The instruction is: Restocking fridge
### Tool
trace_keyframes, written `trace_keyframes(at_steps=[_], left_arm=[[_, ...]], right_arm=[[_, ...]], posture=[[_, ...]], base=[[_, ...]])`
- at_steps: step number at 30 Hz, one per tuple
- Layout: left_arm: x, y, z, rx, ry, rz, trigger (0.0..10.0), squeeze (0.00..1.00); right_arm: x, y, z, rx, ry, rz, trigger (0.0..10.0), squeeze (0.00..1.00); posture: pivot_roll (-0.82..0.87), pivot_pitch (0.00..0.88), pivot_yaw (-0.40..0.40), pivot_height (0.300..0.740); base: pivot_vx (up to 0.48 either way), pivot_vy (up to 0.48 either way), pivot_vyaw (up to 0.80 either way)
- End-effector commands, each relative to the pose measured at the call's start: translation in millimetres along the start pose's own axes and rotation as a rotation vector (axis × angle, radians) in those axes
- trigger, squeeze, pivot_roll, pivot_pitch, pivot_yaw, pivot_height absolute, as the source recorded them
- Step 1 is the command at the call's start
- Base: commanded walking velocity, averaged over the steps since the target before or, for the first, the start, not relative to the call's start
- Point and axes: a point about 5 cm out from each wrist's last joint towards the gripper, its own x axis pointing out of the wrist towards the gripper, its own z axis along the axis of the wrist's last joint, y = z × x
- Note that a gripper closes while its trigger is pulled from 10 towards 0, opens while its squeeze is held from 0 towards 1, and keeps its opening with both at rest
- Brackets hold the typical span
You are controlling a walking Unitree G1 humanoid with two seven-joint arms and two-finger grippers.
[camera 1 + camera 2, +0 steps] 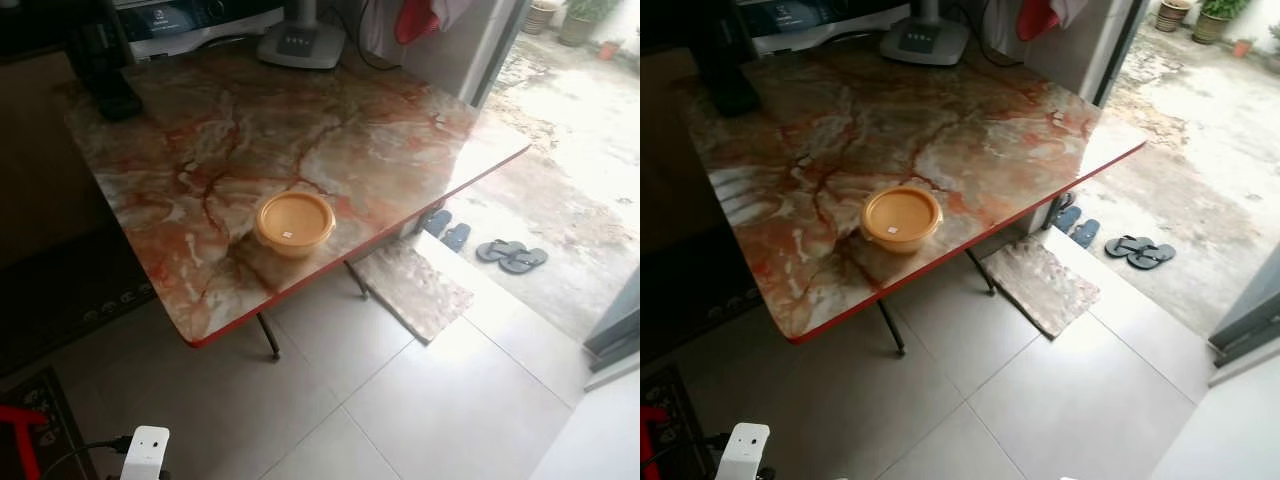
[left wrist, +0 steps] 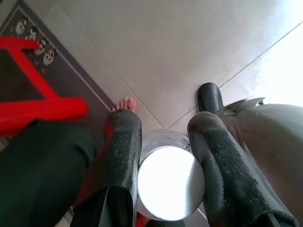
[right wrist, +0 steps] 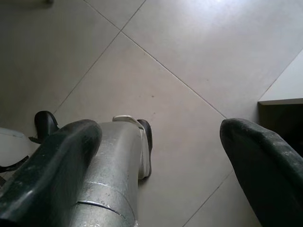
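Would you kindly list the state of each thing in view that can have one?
Tub: lid on, upright, near the table edge.
Left gripper: shut on a white-capped bottle, hanging over the floor.
Right gripper: open, empty, hanging over the floor.
Sandals: paired, lying outside on the concrete.
Mat: flat by the doorway.
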Motion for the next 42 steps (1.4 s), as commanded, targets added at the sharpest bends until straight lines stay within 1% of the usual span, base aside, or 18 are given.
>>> trace_keyframes(at_steps=[1, 6, 10, 14, 15, 20, 24, 27, 29, 33, 38, 42], left_arm=[[-2.7, 1.5, -14.7, 0.004, 0.046, -0.008, 10.0, 0.00], [-4.9, 7.6, -22.9, 0.011, 0.063, -0.005, 10.0, 0.00], [-6.6, 10.7, -29.1, 0.037, 0.075, -0.009, 10.0, 0.00], [-8.2, 11.3, -34.7, 0.039, 0.087, -0.006, 10.0, 0.00], [-9.3, 10.8, -39.0, 0.035, 0.096, -0.001, 10.0, 0.00], [-11.1, 5.9, -45.4, 0.033, 0.107, -0.007, 10.0, 0.00], [-11.2, 3.3, -46.0, 0.036, 0.108, -0.011, 10.0, 0.00], [-9.4, -6.7, -41.0, 0.062, 0.100, -0.024, 10.0, 0.00], [-8.8, -9.1, -39.0, 0.063, 0.096, -0.026, 10.0, 0.00], [-8.0, -11.4, -36.2, 0.066, 0.091, -0.031, 10.0, 0.00], [-7.0, -14.4, -32.6, 0.082, 0.085, -0.035, 10.0, 0.00], [-6.7, -14.3, -31.7, 0.072, 0.084, -0.030, 10.0, 0.00]], right_arm=[[-4.5, -1.6, -13.5, -0.005, 0.054, -0.002, 10.0, 0.00], [-4.6, -1.9, -13.8, -0.008, 0.058, 0.000, 10.0, 0.00], [-4.5, -2.2, -13.7, -0.012, 0.061, 0.001, 10.0, 0.00], [-4.6, -2.4, -13.7, -0.012, 0.061, 0.001, 10.0, 0.00], [-4.6, -2.6, -13.7, -0.012, 0.060, 0.000, 10.0, 0.00], [-4.7, -2.7, -13.7, -0.014, 0.061, 0.002, 10.0, 0.00], [-4.7, -2.6, -13.8, -0.014, 0.061, 0.002, 10.0, 0.00], [-4.7, -2.6, -13.8, -0.015, 0.062, 0.003, 10.0, 0.00], [-4.7, -2.7, -13.9, -0.015, 0.063, 0.003, 10.0, 0.00], [-4.7, -2.7, -13.9, -0.016, 0.064, 0.003, 10.0, 0.00], [-4.7, -2.7, -13.8, -0.018, 0.064, 0.005, 10.0, 0.00], [-4.7, -2.8, -13.8, -0.019, 0.065, 0.006, 10.0, 0.00]], posture=[[0.11, 0.133, -0.071, 0.740], [0.11, 0.134, -0.072, 0.740], [0.11, 0.133, -0.074, 0.740], [0.11, 0.134, -0.075, 0.740], [0.11, 0.134, -0.075, 0.740], [0.11, 0.134, -0.076, 0.740], [0.11, 0.135, -0.075, 0.740], [0.11, 0.134, -0.076, 0.740], [0.11, 0.134, -0.076, 0.740], [0.11, 0.134, -0.077, 0.740], [0.11, 0.133, -0.077, 0.740], [0.11, 0.133, -0.077, 0.740]], base=[[0.000, 0.000, -0.79], [0.000, 0.000, -0.78], [0.000, -0.078, -0.78], [0.000, -0.363, -0.78], [0.000, 0.000, -0.78], [0.000, 0.000, -0.78], [0.000, 0.000, -0.78], [0.000, -0.289, -0.78], [0.000, -0.472, -0.78], [0.000, -0.118, -0.78], [0.000, -0.428, -0.77], [0.000, -0.183, -0.77]])
